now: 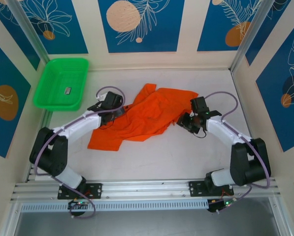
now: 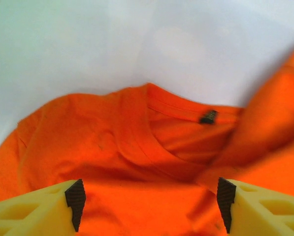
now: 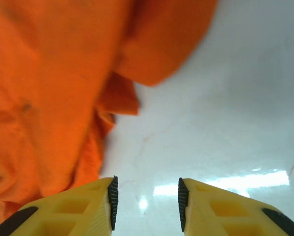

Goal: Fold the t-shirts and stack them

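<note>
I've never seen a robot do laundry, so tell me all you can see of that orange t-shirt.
The t-shirt is plain bright orange, soft-looking cloth with a round collar and a small dark neck label. It is unfolded and rumpled, lying in a crumpled diagonal heap on the white table, right of the green tray and apart from it. The left hand stands open right over the cloth near the collar; the right hand is open beside its edge, over bare table.

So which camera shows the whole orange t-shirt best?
The top view: the t-shirt lies crumpled on the table, most of its outline visible. The left wrist view shows its collar and dark neck label close up; the right wrist view, a bunched edge.
</note>
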Motion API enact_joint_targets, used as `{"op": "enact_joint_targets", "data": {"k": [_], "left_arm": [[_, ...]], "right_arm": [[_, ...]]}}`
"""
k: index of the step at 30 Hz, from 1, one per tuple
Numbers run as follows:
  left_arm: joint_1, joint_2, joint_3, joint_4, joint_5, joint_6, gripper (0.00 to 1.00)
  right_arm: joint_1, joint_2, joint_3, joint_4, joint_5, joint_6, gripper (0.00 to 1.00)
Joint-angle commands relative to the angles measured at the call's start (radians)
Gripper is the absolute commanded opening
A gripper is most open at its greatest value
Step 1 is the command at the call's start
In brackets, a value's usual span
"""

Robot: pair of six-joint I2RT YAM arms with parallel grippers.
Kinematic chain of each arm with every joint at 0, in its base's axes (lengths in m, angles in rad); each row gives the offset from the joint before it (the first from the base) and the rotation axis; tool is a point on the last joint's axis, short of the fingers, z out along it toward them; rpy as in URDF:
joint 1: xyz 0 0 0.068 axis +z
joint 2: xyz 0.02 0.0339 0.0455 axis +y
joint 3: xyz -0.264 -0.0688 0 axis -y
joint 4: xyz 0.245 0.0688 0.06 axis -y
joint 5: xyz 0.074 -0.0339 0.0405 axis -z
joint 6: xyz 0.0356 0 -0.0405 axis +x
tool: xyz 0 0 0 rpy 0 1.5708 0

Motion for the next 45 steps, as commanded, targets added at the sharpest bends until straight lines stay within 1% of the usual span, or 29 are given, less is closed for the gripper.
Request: {"op": "enact_joint_targets", "data": {"k": [1, 3, 7, 11, 14, 16, 19, 23, 24, 27, 29, 31, 35, 40, 45], "left_arm": [[-0.003, -0.104, -0.082, -0.095, -0.030, -0.031, 0.81], [-0.003, -0.171, -0.138, -0.131, -0.033, -0.053, 0.81], [0.016, -0.284, -0.222, -0.234, -0.037, -0.050, 0.80], [0.100, -0.371, -0.307, -0.273, 0.041, -0.026, 0.75], [0.173, -0.424, -0.377, -0.261, 0.114, -0.024, 0.75], [0.206, -0.437, -0.408, -0.256, 0.129, -0.025, 0.75], [0.285, -0.425, -0.443, -0.242, 0.165, -0.018, 0.75], [0.393, -0.401, -0.502, -0.174, 0.242, -0.009, 0.69], [0.405, -0.395, -0.514, -0.163, 0.245, -0.008, 0.69], [0.450, -0.356, -0.536, -0.118, 0.305, 0.007, 0.63], [0.468, -0.323, -0.538, -0.101, 0.325, 0.017, 0.60], [0.480, -0.298, -0.544, -0.075, 0.357, 0.025, 0.55], [0.493, -0.263, -0.555, -0.047, 0.366, 0.027, 0.49], [0.508, -0.216, -0.547, 0.012, 0.434, 0.048, 0.38], [0.507, -0.212, -0.555, 0.061, 0.486, 0.063, 0.35]], "right_arm": [[-0.012, 0.026, -0.022, 0.111, -0.078, 0.085, 0.44], [-0.019, 0.056, -0.023, 0.139, -0.093, 0.111, 0.47], [-0.035, 0.139, -0.010, 0.197, -0.143, 0.159, 0.46], [-0.044, 0.206, -0.012, 0.280, -0.187, 0.223, 0.45], [-0.041, 0.244, -0.013, 0.331, -0.217, 0.279, 0.45], [-0.035, 0.260, -0.015, 0.360, -0.230, 0.306, 0.46], [-0.020, 0.278, -0.013, 0.383, -0.227, 0.341, 0.48], [-0.008, 0.269, -0.033, 0.396, -0.192, 0.381, 0.51], [-0.007, 0.266, -0.040, 0.404, -0.184, 0.389, 0.51], [-0.003, 0.256, -0.063, 0.426, -0.170, 0.419, 0.50], [0.001, 0.237, -0.085, 0.448, -0.161, 0.437, 0.50], [0.008, 0.214, -0.098, 0.444, -0.135, 0.442, 0.50], [0.023, 0.165, -0.128, 0.421, -0.069, 0.453, 0.50], [0.023, 0.111, -0.177, 0.439, -0.036, 0.479, 0.47], [0.022, 0.094, -0.178, 0.432, -0.037, 0.475, 0.46]]}}
